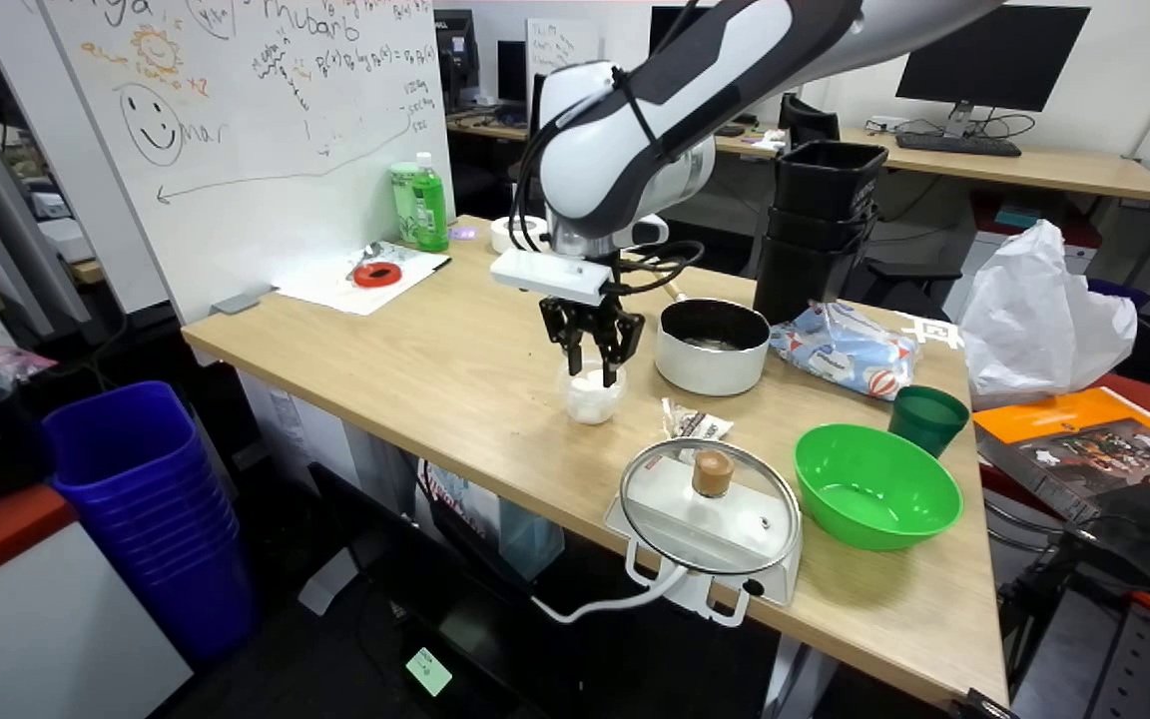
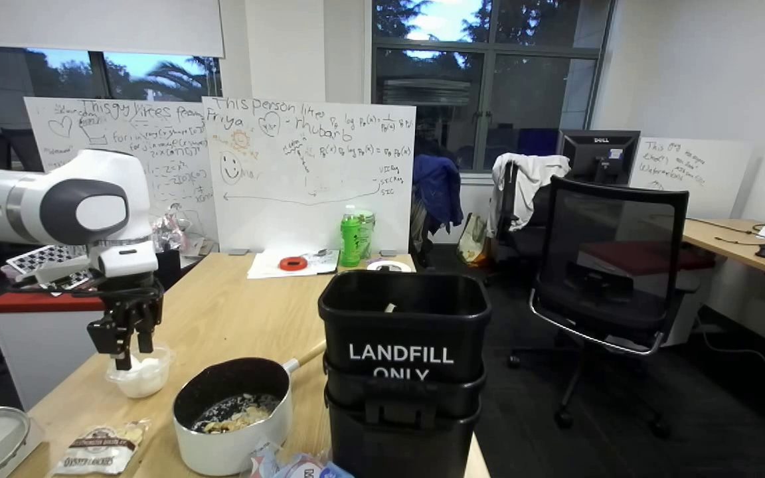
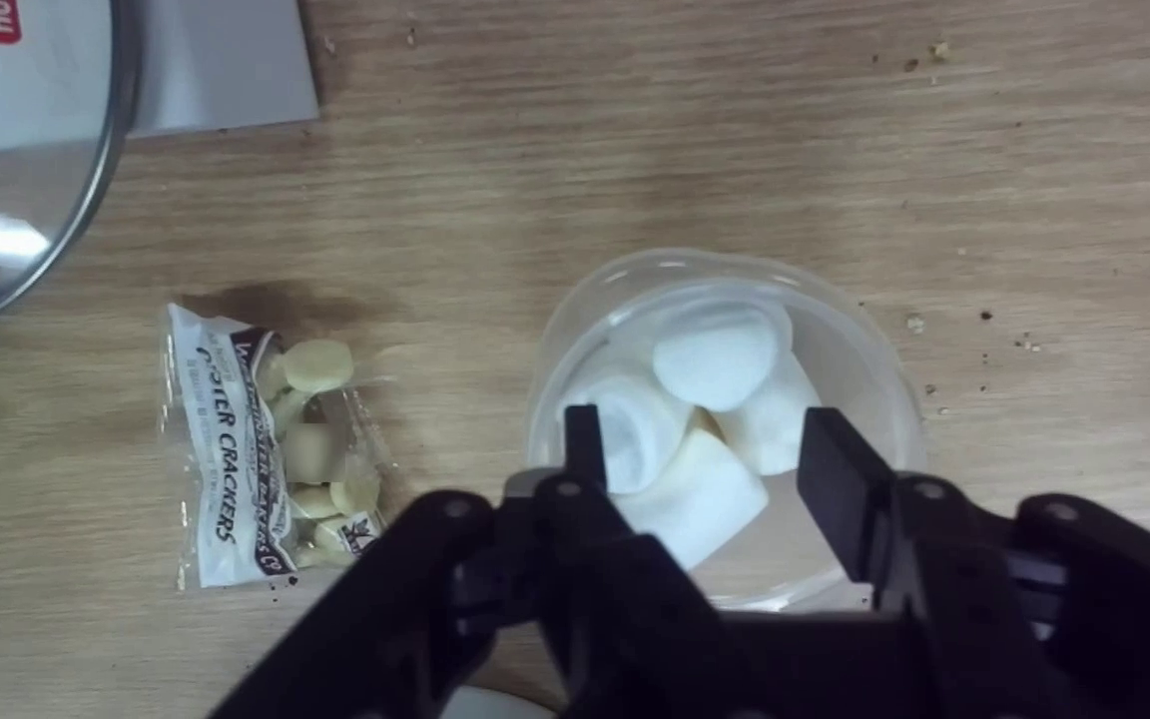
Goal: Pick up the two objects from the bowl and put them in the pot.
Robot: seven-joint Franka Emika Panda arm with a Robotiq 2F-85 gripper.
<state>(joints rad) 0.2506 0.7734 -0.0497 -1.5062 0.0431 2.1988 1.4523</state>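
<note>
The small round bowl (image 1: pixel 575 407) is whitish and see-through and holds several white, marshmallow-like pieces (image 3: pixel 717 355). It stands on the table, also in an exterior view (image 2: pixel 140 385) and in the wrist view (image 3: pixel 869 369). My gripper (image 1: pixel 592 373) points down over the bowl, open, with nothing between its fingers (image 3: pixel 703 429). In an exterior view the fingertips (image 2: pixel 135 358) are at about rim height; whether they touch the pieces I cannot tell. The pot (image 1: pixel 710 367), silvery-white with a dark inside, stands beside the bowl. Pale crumb-like bits lie in the pot (image 2: pixel 223 446).
An oyster crackers packet (image 3: pixel 236 449) lies near the bowl. A glass lid with a wooden knob (image 1: pixel 713 473) rests on a white appliance at the table edge. A green bowl (image 1: pixel 874 494), a green cup (image 1: pixel 927 419), a blue packet (image 1: pixel 845 350) and stacked black bins (image 2: pixel 406 338) stand around.
</note>
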